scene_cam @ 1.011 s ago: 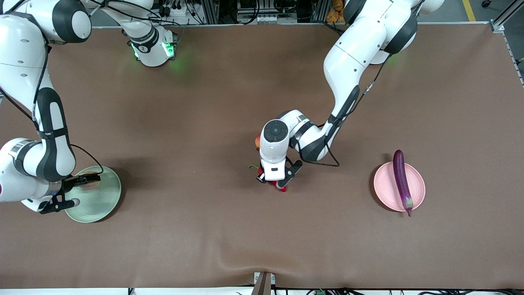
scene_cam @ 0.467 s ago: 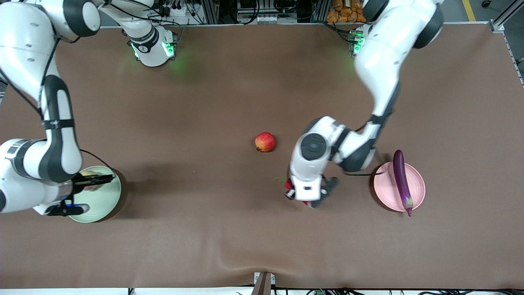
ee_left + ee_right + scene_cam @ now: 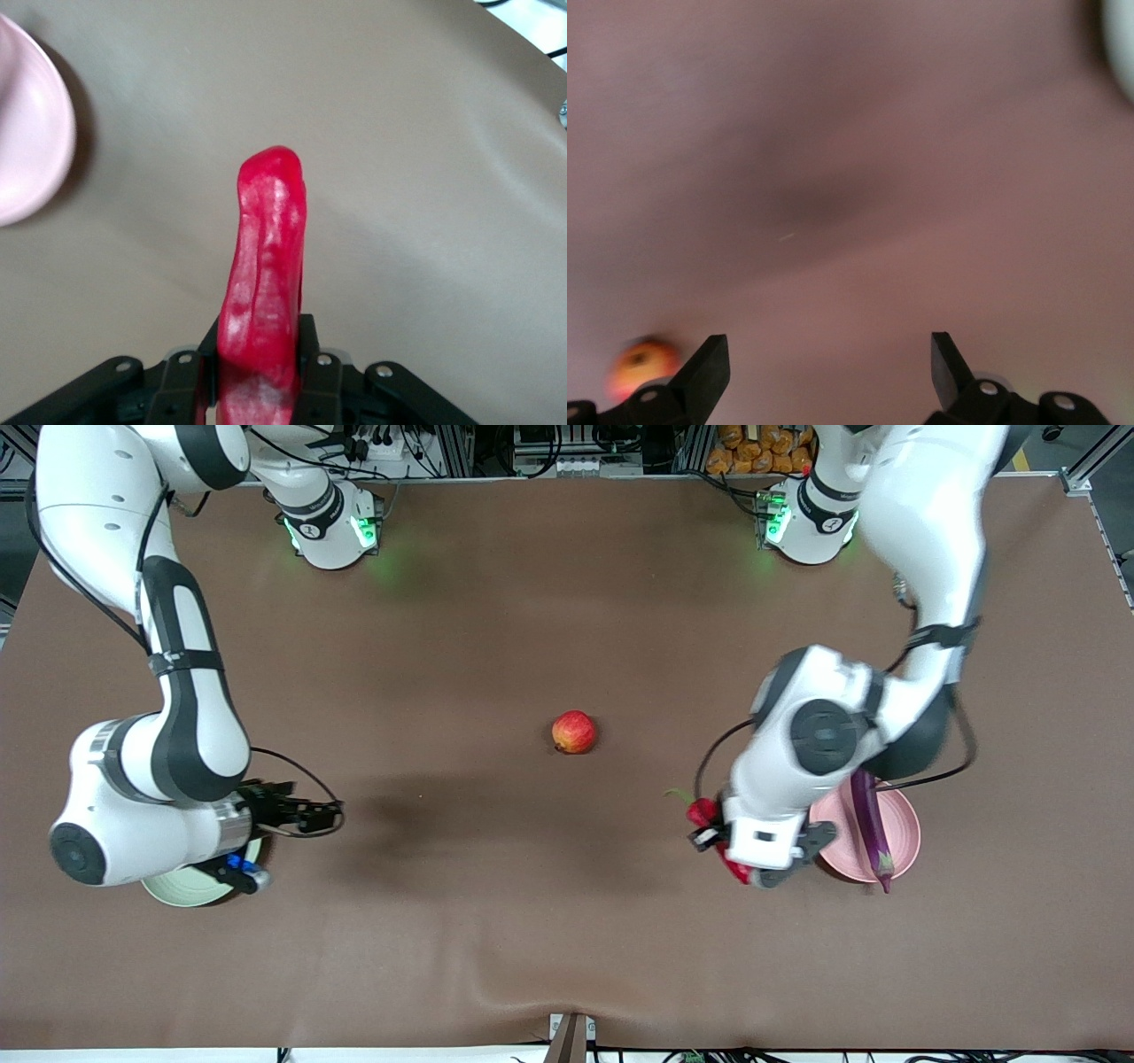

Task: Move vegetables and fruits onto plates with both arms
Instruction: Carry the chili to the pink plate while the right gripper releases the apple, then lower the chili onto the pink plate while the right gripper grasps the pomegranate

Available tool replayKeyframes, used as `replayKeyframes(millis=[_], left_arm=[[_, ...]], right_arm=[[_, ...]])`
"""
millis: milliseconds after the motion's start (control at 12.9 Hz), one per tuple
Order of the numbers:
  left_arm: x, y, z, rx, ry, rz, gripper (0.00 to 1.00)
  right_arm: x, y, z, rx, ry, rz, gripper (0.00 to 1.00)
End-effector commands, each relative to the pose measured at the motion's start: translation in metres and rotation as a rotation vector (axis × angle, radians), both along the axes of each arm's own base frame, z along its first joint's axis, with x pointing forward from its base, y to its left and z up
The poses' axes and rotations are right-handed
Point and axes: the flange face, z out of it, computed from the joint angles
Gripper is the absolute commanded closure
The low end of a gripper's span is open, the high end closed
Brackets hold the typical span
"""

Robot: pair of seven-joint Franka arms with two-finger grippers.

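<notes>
My left gripper (image 3: 732, 850) is shut on the red chili pepper (image 3: 702, 812) and holds it above the table right beside the pale pink plate (image 3: 902, 841). In the left wrist view the chili (image 3: 266, 266) sticks out between the fingers (image 3: 312, 354), with the pink plate's rim (image 3: 27, 150) close by. The purple eggplant (image 3: 868, 819) lies across the pink plate. The red apple (image 3: 574, 732) sits at the table's middle. My right gripper (image 3: 319, 815) is open and empty beside the pale green plate (image 3: 177, 891), which the arm mostly hides. The pale ribbed fruit is hidden.
The right wrist view shows the open gripper (image 3: 828, 354) over bare brown cloth, the apple (image 3: 642, 363) blurred off to one side and the green plate's edge (image 3: 1123, 44) at a corner. The cloth has a ripple near the front edge (image 3: 496, 979).
My left arm has carried the chili from the table's middle toward the pink plate, uncovering the apple. My right gripper has moved off the green plate toward the table's middle.
</notes>
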Motion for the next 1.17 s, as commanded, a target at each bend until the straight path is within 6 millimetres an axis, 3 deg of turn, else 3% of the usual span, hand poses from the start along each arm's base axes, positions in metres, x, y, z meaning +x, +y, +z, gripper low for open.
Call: replayKeyframes(millis=[0, 78, 233, 389, 622, 700, 933, 1089], left_arm=[[-0.021, 0.069, 0.013, 0.001, 0.034, -0.128, 1.00], [-0.024, 0.090, 0.009, 0.003, 0.048, -0.159, 1.00], [-0.027, 0.125, -0.004, 0.012, 0.071, -0.199, 1.00], [-0.039, 0.132, -0.025, 0.030, 0.077, -0.231, 1.00], [-0.051, 0.155, -0.054, 0.032, 0.033, -0.276, 1.00], [-0.053, 0.174, -0.064, 0.032, 0.030, -0.263, 1.00], [-0.070, 0.180, -0.096, 0.026, -0.013, -0.274, 1.00], [-0.071, 0.182, -0.106, 0.025, -0.031, -0.286, 1.00]], right_arm=[[-0.001, 0.062, 0.013, 0.023, -0.005, -0.130, 0.00], [-0.005, 0.093, 0.012, 0.002, -0.018, -0.155, 0.00], [-0.025, 0.177, 0.007, -0.043, -0.060, -0.191, 0.00], [-0.051, 0.248, -0.008, -0.097, -0.082, -0.295, 0.00], [-0.089, 0.306, -0.034, -0.125, -0.155, -0.253, 0.00], [-0.105, 0.322, -0.050, -0.142, -0.180, -0.219, 0.00], [-0.134, 0.335, -0.080, -0.197, -0.182, -0.155, 0.00], [-0.153, 0.352, -0.086, -0.217, -0.165, -0.171, 0.00]])
